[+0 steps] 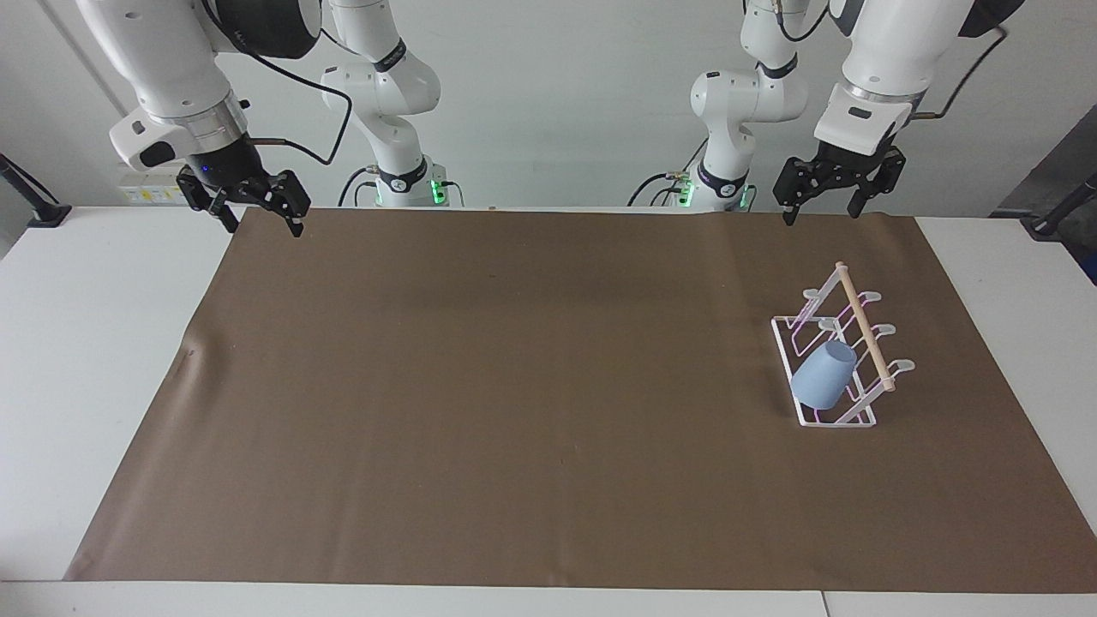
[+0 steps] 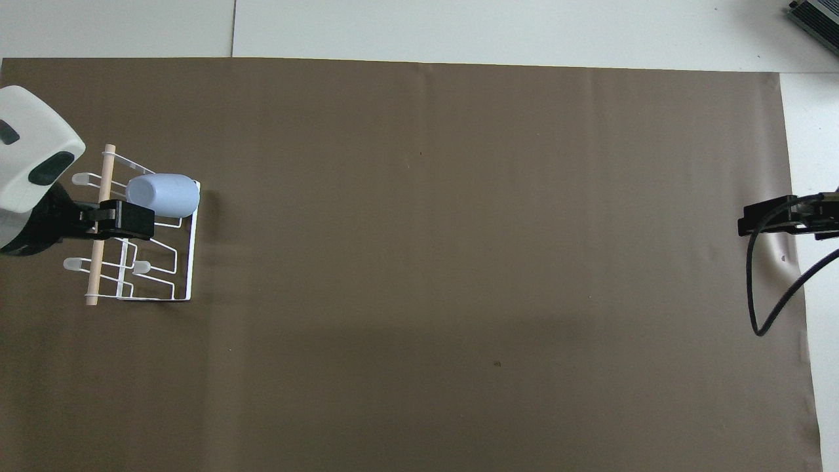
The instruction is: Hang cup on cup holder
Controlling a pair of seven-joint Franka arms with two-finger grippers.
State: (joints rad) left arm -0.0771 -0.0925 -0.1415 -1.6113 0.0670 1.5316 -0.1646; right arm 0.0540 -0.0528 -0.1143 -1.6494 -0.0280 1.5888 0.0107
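The light-blue cup [image 1: 823,377] [image 2: 164,195] sits tilted over a slanted prong of the white wire cup holder [image 1: 782,338] [image 2: 192,262]. It is at the holder's end farthest from the robots. A wooden dowel [image 1: 866,330] runs along the holder's top. My left gripper [image 1: 820,214] [image 2: 131,221] hangs open and empty, high over the holder and well clear of it. My right gripper [image 1: 262,224] [image 2: 767,218] waits open and empty over the mat's edge at the right arm's end.
A brown mat [image 1: 514,386] covers most of the white table [image 1: 86,343]. The cup holder stands on the mat toward the left arm's end. A black cable [image 2: 760,308] loops down from the right gripper.
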